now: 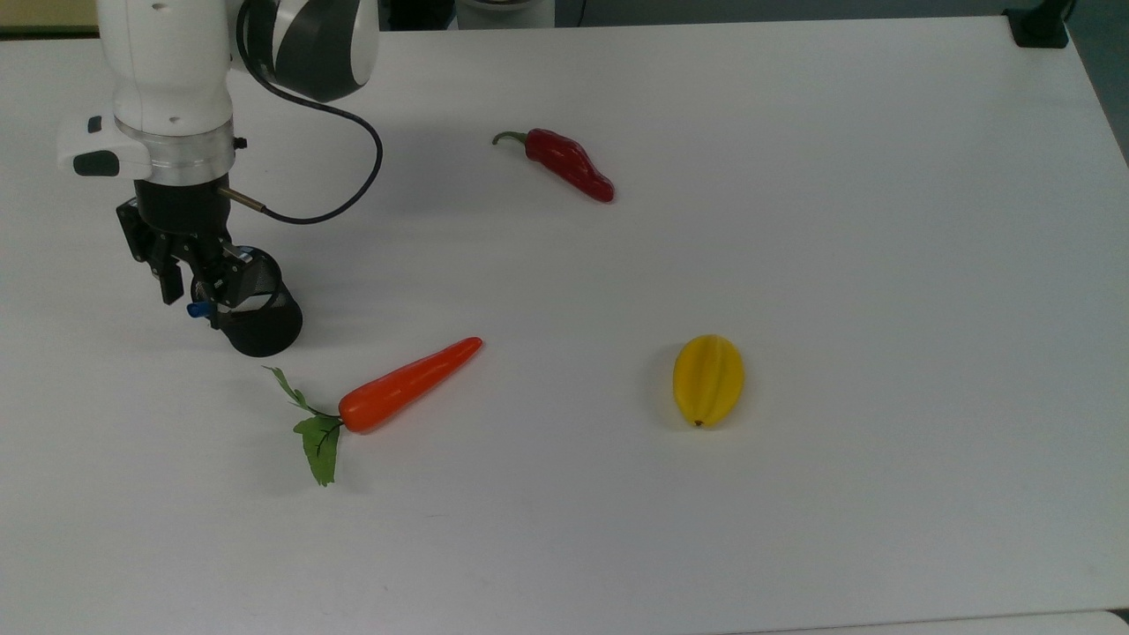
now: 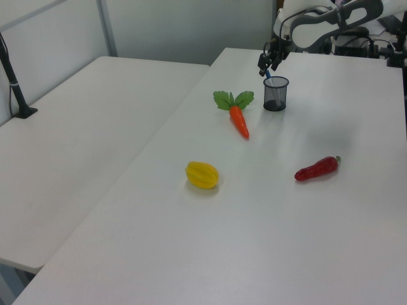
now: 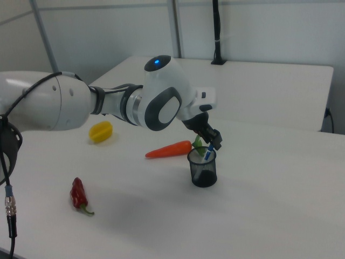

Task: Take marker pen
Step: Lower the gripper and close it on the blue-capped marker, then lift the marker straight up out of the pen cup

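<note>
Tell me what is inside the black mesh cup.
The marker pen stands tilted in the black mesh cup, its blue cap poking over the rim. The pincer sits at that cap. The pen's barrel shows through the mesh down to the cup's dark bottom.

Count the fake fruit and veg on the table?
3: carrot beside the black mesh cup, red chili farther back, yellow starfruit toward the top view's right. None look hidden.

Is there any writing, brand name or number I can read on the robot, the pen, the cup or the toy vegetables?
None can be read.
The white-barrelled, blue-capped marker pen in the black mesh cup shows no legible print.
The white robot arm shows a blue light, no lettering.
</note>
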